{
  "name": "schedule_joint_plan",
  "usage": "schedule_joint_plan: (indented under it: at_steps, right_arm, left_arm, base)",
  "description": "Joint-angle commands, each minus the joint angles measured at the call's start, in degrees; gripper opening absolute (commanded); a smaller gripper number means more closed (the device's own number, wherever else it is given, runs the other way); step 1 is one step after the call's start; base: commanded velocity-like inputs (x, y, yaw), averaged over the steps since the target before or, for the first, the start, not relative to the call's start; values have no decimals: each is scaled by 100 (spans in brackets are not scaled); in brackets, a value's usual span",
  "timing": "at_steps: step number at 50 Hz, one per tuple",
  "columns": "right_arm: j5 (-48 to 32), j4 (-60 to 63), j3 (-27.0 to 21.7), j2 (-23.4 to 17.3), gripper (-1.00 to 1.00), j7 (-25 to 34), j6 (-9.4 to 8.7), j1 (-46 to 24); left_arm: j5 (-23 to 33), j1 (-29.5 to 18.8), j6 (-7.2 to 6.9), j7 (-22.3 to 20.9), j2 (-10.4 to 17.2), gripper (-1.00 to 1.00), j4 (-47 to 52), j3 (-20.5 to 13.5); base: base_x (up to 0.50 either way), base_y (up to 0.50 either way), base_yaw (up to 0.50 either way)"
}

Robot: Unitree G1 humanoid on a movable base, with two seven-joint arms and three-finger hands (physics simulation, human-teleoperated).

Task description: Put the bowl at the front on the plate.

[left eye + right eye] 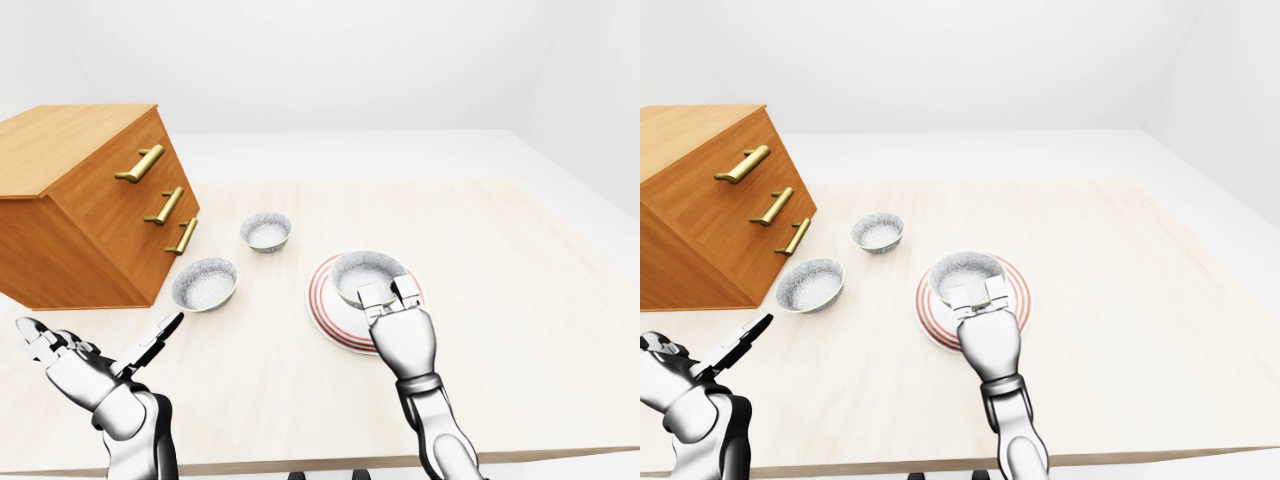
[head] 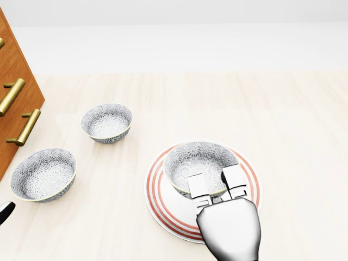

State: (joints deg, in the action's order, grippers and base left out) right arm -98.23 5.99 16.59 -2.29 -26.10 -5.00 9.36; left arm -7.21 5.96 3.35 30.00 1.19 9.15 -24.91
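A grey patterned bowl is held just above the red-ringed white plate at the lower middle of the head view. My right hand comes up from the bottom edge. Its fingers hook over the bowl's near rim and stay shut on it; the thumb is hidden under the bowl. My left hand hangs at the lower left of the left-eye view, fingers spread, holding nothing. Only its dark tip shows in the head view.
Two more patterned bowls stand left of the plate, one higher in the head view and one lower. A wooden drawer chest with brass handles stands at the left. The pale wooden table stretches right.
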Motion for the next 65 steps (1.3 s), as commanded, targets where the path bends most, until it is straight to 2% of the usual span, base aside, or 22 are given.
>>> schedule_joint_plan:
  at_steps: [1,6,20,22,27,34,36,39,40,41,42,43,49,59,65]
  right_arm:
    - [53,-96,-33,-2,-100,-323,0,54]
    - [78,-90,7,-5,-100,-364,0,110]
    - [119,-151,-16,-35,-100,-390,0,66]
    - [137,-208,-20,-28,-100,-390,0,72]
    - [77,-135,-12,-36,-100,-390,0,59]
    - [56,-157,-54,-42,-100,-331,0,-12]
    - [54,-162,-65,-39,-100,-320,0,-28]
    - [60,-184,-82,-23,-100,-325,0,-55]
    - [77,-191,-90,-19,-95,-334,0,-54]
    - [60,-196,-92,-17,-44,-337,0,-54]
    - [51,-169,-101,-19,84,-341,0,-52]
    - [43,-147,-107,-14,100,-309,0,-56]
    - [-6,-92,-99,-4,100,-253,0,-58]
    - [-15,34,-118,-24,100,-201,0,-21]
    - [-69,114,-118,-17,100,-174,0,-1]
  left_arm:
    - [4,-6,3,0,6,100,-14,8]
    - [-8,-15,51,0,9,100,-65,5]
    - [-22,4,30,0,6,100,-20,6]
    - [-17,-3,68,0,2,100,-58,7]
    - [-21,11,26,0,2,100,-5,8]
    - [-8,-8,69,0,4,100,-68,12]
    - [-15,12,18,0,4,100,0,10]
    - [-4,0,36,0,3,100,-34,12]
    - [3,-16,66,0,7,100,-79,15]
    - [2,-21,76,0,10,100,-94,17]
    - [-4,-15,58,0,12,100,-72,17]
    - [-14,10,0,0,9,100,9,15]
    - [-21,23,-34,0,-7,100,67,-1]
    - [-19,-15,43,0,4,100,-46,2]
    - [-30,-7,40,0,8,100,-34,3]
  base:
    - [0,0,0]
    - [0,0,0]
    - [0,0,0]
    - [0,0,0]
    - [0,0,0]
    - [0,0,0]
    - [0,0,0]
    - [0,0,0]
    - [0,0,0]
    - [0,0,0]
    - [0,0,0]
    - [0,0,0]
    - [0,0,0]
    - [0,0,0]
    - [0,0,0]
